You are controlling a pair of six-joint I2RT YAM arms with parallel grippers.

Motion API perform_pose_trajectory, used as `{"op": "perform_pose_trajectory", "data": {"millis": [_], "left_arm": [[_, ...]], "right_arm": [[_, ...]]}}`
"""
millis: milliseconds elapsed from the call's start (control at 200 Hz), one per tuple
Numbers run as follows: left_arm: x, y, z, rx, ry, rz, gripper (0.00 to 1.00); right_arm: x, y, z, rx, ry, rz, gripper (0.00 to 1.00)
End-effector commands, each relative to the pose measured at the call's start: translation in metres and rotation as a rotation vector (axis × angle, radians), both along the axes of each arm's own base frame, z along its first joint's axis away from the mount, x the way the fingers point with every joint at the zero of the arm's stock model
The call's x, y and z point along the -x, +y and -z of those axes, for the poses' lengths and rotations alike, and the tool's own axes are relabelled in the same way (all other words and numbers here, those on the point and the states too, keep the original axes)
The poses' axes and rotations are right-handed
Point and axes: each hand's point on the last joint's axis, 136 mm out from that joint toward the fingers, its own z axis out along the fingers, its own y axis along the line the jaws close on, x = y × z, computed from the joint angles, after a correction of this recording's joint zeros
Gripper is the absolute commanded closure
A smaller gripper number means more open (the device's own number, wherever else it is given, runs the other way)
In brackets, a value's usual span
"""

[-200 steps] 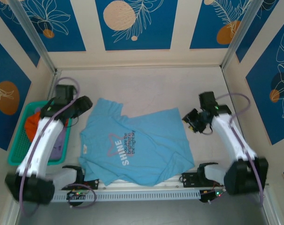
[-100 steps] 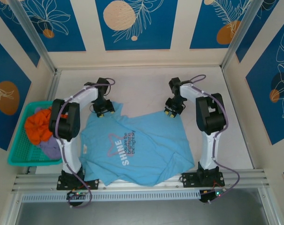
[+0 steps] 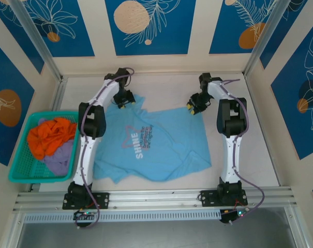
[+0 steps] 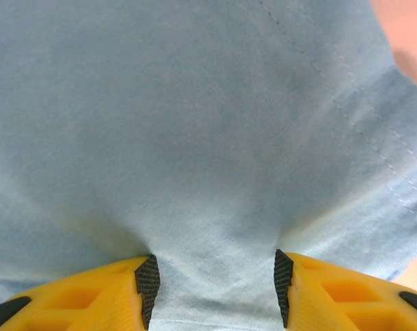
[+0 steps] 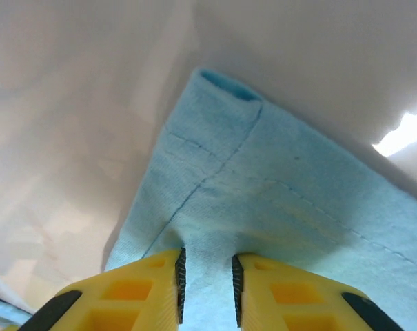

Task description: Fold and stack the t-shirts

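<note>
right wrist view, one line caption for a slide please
Right gripper pinching a hemmed corner of the light sky-blue cloth t-shirt over the pale table.

Blue leaf-patterned wall panels point(image 3: 166, 36) surround a pale, evenly lit table point(image 3: 164, 85).

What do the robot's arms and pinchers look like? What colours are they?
The left arm and the right arm are slim white tubes with chunky black joints, and a thin purple cable runs along each. The left gripper and right gripper have bright yellow plastic fingers with black ribbed pads inside.
</note>
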Motion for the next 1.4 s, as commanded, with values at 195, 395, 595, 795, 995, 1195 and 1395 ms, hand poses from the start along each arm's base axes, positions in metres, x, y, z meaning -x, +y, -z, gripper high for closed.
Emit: {"op": "perform_pose_trajectory", "data": {"millis": [195,395,595,795,995,1195,1395], "left_arm": [[-0.118,0.0,0.006,0.256,-0.305,-0.228,0.51],[-0.171,0.025,-0.007,0.372,-0.506,-0.339,0.5],[-0.178,0.05,-0.129,0.359,-0.697,-0.286,0.18],[-0.11,0.066,-0.243,0.292,-0.671,-0.291,0.09],[0.022,0.064,-0.228,0.101,-0.375,-0.286,0.15],[0.143,0.067,-0.126,0.118,-0.141,-0.303,0.22],[0.182,0.084,-0.064,0.121,0.01,-0.268,0.26]], "right_arm": [[-0.096,-0.049,0.022,-0.062,-0.077,0.285,0.71],[-0.152,-0.077,0.026,-0.132,-0.25,0.369,0.64],[-0.177,-0.082,-0.062,-0.134,-0.482,0.27,0.36],[-0.133,-0.068,-0.144,-0.057,-0.536,0.127,0.33],[-0.066,-0.05,-0.144,0.046,-0.383,0.05,0.33],[0.012,-0.006,-0.103,0.068,-0.239,-0.139,0.39],[0.098,0.005,-0.061,0.21,-0.078,-0.275,0.42]]}}
